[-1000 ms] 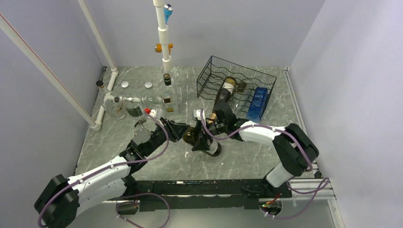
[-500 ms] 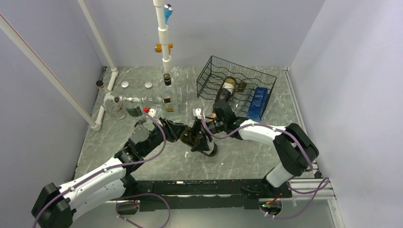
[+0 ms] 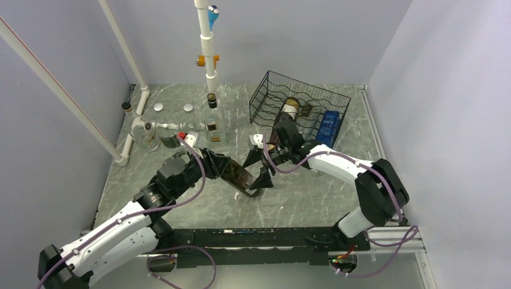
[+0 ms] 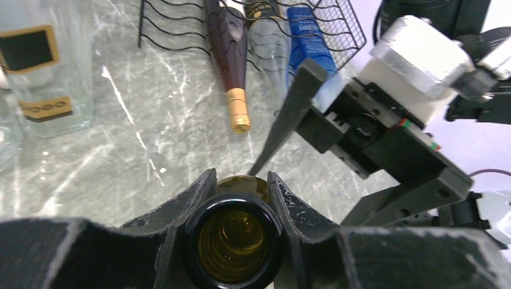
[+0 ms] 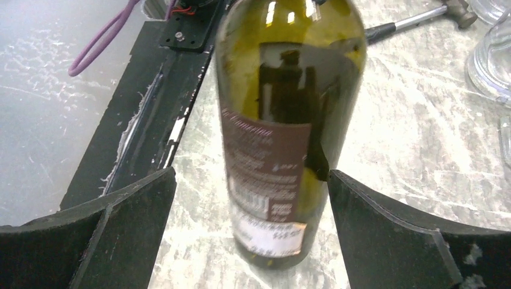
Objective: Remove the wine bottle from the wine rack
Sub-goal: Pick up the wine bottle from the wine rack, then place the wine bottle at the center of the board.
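Note:
The wine bottle (image 3: 239, 177) is olive green glass with a brown label and is off the black wire wine rack (image 3: 301, 99), held low over the table's middle. My left gripper (image 3: 224, 167) is shut on its neck. In the left wrist view the bottle's open mouth (image 4: 234, 244) sits between the fingers of my left gripper (image 4: 241, 180). My right gripper (image 3: 252, 176) stands open around the bottle's base end. In the right wrist view the bottle (image 5: 283, 132) lies between the two wide-apart fingers of my right gripper (image 5: 250, 180), apart from both.
The rack (image 4: 181, 30) still holds a dark red bottle with gold foil (image 4: 229, 48), a clear bottle and a blue box (image 4: 310, 36). A square clear bottle (image 3: 214, 123), glass jars (image 3: 150, 135) and white pipe frame (image 3: 208, 48) stand back left. A black rail (image 5: 150, 108) borders the near edge.
My right gripper has opened wide and let go of the bottle, rising a little. The left gripper keeps the neck and has shifted slightly.

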Available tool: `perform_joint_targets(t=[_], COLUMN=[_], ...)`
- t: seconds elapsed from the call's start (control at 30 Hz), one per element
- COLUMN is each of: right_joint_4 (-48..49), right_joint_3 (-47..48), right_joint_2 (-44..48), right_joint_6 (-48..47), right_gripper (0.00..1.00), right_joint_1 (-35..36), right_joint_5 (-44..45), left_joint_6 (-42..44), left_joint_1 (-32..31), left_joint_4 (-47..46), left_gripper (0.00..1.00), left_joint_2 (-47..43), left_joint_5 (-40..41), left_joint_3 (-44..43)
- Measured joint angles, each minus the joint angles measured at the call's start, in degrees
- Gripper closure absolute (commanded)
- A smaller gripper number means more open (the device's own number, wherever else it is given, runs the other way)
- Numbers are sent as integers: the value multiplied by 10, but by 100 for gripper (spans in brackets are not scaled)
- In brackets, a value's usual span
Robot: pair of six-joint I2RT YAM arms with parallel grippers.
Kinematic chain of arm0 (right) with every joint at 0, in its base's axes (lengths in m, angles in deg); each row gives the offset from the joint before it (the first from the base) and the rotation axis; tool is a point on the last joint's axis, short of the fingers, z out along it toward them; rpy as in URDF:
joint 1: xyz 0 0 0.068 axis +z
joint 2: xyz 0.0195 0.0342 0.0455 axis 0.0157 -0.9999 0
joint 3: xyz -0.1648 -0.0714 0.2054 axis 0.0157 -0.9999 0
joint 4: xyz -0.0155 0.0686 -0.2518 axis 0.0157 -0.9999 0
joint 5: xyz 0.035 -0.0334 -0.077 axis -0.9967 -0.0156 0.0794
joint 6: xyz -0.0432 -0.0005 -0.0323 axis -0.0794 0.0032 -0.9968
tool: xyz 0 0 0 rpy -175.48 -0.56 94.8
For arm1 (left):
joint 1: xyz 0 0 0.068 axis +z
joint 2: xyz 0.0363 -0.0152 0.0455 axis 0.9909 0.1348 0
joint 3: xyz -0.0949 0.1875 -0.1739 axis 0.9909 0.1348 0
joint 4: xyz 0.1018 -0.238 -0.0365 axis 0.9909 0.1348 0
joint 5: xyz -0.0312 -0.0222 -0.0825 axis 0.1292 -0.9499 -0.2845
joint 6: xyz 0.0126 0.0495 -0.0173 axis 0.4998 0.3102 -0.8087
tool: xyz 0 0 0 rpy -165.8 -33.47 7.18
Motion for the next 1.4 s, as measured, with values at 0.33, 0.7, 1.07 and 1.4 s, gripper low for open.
perform_joint_targets(t=[0.33, 0.7, 1.07, 1.4], right_joint_4=[-111, -132, -139, -139], right_joint_3=[15, 15, 15, 15], right_joint_2=[54, 57, 57, 57], right_joint_6=[-97, -121, -130, -133], right_gripper=[0, 0, 0, 0], right_joint_1=[-58, -67, -70, -77], right_joint_5=[-35, -42, -42, -42], left_joint_6=[63, 133, 201, 260], left_joint_1=[2, 35, 120, 164], left_joint_4=[97, 173, 234, 250], left_gripper=[100, 100, 100, 100], left_joint_2=[-8, 9, 16, 15], left_joint_5=[50, 71, 70, 89], left_joint_3=[-60, -162, -199, -209])
